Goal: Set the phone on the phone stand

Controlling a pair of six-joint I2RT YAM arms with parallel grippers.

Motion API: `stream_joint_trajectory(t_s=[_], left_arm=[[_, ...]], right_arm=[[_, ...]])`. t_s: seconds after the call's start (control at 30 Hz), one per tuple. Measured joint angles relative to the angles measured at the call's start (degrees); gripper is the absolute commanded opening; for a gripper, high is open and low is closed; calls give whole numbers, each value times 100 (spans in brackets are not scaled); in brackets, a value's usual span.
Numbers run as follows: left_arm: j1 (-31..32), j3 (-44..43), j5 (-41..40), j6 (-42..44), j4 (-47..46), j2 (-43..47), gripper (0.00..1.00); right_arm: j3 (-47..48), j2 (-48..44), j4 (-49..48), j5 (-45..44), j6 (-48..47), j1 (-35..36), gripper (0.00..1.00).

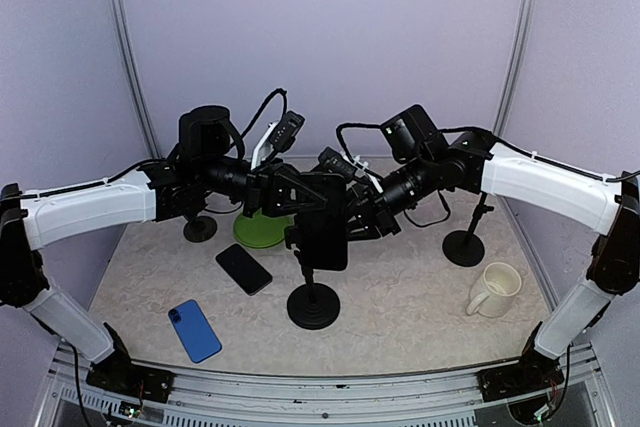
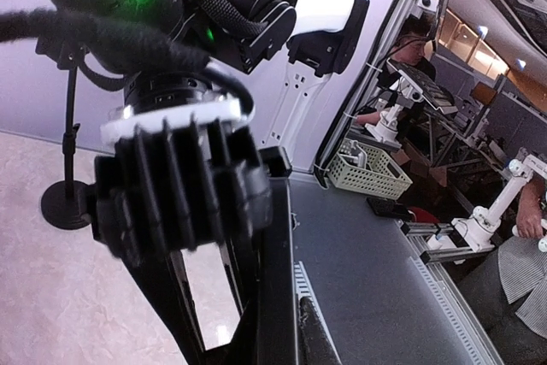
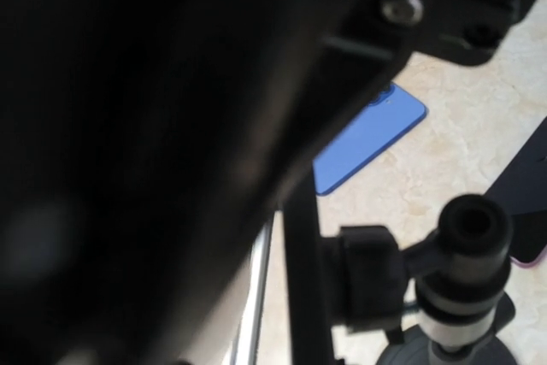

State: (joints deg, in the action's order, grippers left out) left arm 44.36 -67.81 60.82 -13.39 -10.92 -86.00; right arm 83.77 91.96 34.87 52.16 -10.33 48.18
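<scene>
A black phone stands upright over the phone stand in the middle of the table. From the right, my right gripper is shut on the phone's right edge. My left gripper comes in from the left, shut, with its tip against the phone's upper left. In the left wrist view the phone shows edge-on and the left gripper lies beside its face. The right wrist view is mostly dark blur. It shows the phone edge-on against the phone stand's clamp.
Another black phone and a blue phone lie flat at the front left. A green disc sits behind them. Two other stands flank the arms. A cream mug is at the front right.
</scene>
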Motion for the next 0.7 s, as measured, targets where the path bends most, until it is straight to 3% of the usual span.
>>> stream_joint_trajectory(t_s=[0.23, 0.7], left_arm=[[-382, 337, 448, -61, -63, 85, 0], [-446, 708, 205, 83, 24, 498, 0]], right_arm=[[11, 2, -46, -111, 7, -26, 0], [-20, -2, -197, -197, 116, 33, 0]])
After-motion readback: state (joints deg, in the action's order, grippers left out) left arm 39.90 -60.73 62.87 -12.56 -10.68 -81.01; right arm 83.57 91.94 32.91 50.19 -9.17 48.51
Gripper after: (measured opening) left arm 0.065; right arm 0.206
